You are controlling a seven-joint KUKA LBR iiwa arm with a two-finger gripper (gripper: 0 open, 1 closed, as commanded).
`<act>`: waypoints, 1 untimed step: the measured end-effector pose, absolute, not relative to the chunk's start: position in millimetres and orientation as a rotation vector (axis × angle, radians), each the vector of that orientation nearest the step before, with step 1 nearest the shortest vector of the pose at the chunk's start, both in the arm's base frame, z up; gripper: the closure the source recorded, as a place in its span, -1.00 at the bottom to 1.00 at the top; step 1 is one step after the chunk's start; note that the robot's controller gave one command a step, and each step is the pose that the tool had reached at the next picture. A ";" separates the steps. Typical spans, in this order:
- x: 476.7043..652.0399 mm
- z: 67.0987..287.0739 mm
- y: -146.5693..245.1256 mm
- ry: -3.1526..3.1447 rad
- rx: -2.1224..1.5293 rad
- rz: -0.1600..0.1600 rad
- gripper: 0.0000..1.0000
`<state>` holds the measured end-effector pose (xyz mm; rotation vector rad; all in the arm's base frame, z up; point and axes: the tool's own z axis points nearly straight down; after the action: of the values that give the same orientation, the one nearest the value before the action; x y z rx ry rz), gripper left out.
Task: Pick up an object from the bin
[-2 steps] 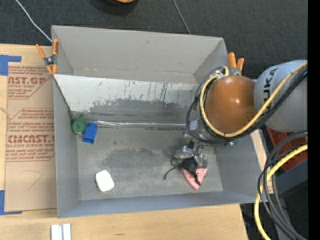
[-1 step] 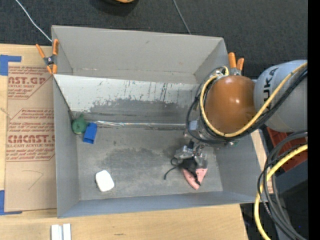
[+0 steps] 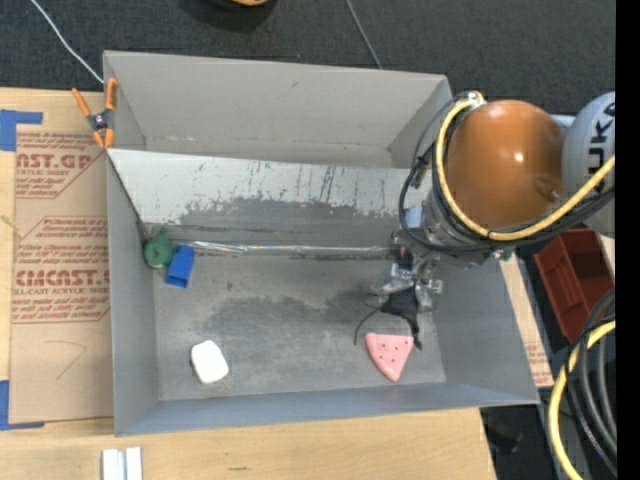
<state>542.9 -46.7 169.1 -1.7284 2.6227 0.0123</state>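
Pink wedge (image 3: 390,354) in your bin's (image 3: 290,308) lower right, gripper (image 3: 403,313) just above it, claw's spread you cannot tell, white block (image 3: 209,361), blue block (image 3: 180,266), green piece (image 3: 157,253) lying left.

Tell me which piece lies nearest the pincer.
The pink wedge, right by the pincer; the white block, blue block and green piece lie far left.

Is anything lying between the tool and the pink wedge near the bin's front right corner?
Nothing visible does. The tool hangs close beside the pink triangular wedge, and no other thing lies between them. The white rounded lump, blue block and green piece lie far off at the view's left.
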 end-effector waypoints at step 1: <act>539.9 195.0 -52.4 2.617 -1.727 0.007 1.00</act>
<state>539.9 -52.4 195.0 -1.7271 2.6174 0.0068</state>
